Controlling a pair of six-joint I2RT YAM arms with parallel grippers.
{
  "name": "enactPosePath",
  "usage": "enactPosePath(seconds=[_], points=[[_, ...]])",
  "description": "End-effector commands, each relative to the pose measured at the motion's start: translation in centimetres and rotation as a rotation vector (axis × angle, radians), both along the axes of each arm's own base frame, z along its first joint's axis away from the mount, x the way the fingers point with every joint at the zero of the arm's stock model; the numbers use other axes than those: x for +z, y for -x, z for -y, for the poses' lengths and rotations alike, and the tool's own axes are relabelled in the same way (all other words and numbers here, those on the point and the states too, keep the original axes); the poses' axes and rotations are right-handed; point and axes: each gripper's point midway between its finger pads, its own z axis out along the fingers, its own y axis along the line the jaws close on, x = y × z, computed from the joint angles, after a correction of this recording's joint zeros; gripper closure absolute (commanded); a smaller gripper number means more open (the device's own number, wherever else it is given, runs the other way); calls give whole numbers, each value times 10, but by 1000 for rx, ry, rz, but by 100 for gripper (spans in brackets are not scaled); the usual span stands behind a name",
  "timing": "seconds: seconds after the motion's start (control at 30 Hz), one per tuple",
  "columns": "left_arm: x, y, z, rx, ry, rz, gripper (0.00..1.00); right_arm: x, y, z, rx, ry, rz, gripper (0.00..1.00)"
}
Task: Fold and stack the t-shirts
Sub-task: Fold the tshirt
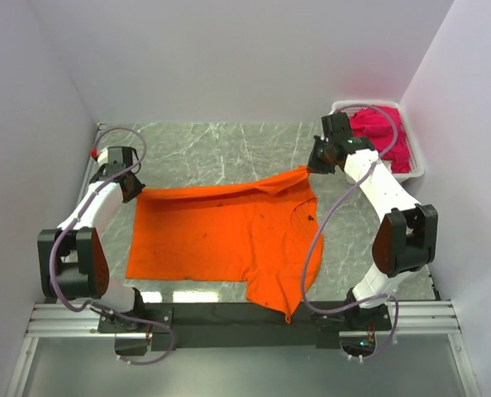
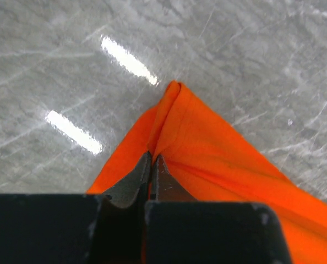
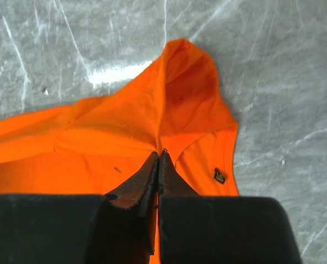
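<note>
On the marble table I have the orange t-shirt spread flat. I judge no fold is finished and nothing is stacked. The magenta t-shirts lie in the white basket. My left gripper and right gripper each pinch the orange shirt's far edge, jaws clenched on cloth.

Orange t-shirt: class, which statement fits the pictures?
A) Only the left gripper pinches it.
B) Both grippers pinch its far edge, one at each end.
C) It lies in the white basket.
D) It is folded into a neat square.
B: the left gripper and the right gripper are each shut on the orange t-shirt at opposite ends of its far edge.
</note>
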Motion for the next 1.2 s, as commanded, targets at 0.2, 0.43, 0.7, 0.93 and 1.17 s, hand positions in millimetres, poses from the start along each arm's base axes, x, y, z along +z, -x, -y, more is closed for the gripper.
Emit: enactPosePath(seconds=[0.2,0.43,0.7,0.93,1.17], points=[[-8,18,10,-8,56,-1,99,-14,35,-4,-35,-42,-49,100],[-18,21,16,-17,86,-4,99,-18,58,-1,-79,-76,-33,100],[-25,24,15,-12,85,-12,99,-38,74,-6,-74,-120,-67,100],[-36,26,11,17,76,-10,94,-70,87,-9,-62,-140,-117,91],[-23,22,2,46,49,50,61,-50,67,4,-47,-76,-7,57]])
